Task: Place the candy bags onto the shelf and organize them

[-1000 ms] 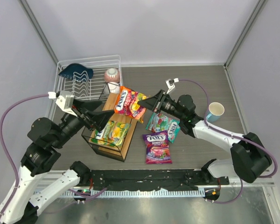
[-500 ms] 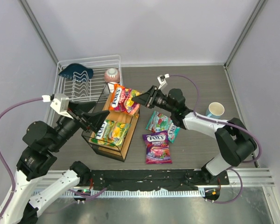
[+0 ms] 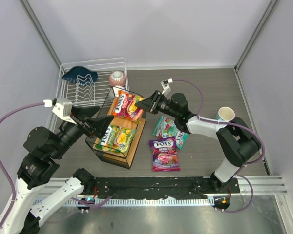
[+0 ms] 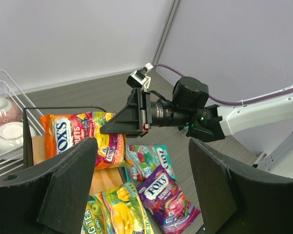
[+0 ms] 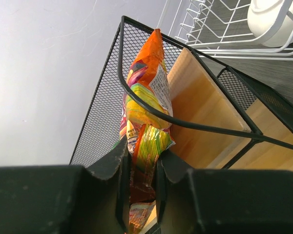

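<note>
You read "FOX'S" on the orange-red bag [image 4: 71, 139], the purple bag [image 4: 167, 197], the teal bag [image 4: 149, 158] and the yellow-green bag [image 4: 110, 214]. The purple bag also says "BERRIES".

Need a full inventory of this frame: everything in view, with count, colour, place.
shelf: 1, black wire with light wood boards, left of table centre
orange-red candy bag: 1, at the shelf's top tier, pinched edge-on by the right gripper
yellow-green candy bag: 1, lying flat on the shelf
teal candy bag: 1, on the table right of the shelf
purple candy bag: 1, on the table, nearer than the teal one
dish rack: 1, white wire, back left
bowls: 2, one pinkish, one white, right end of the rack
blue item: 1, dark blue, in the rack
mug: 1, light blue, right side of the table
left gripper: black, open, over the shelf
right gripper: black, shut on the orange-red bag
</note>
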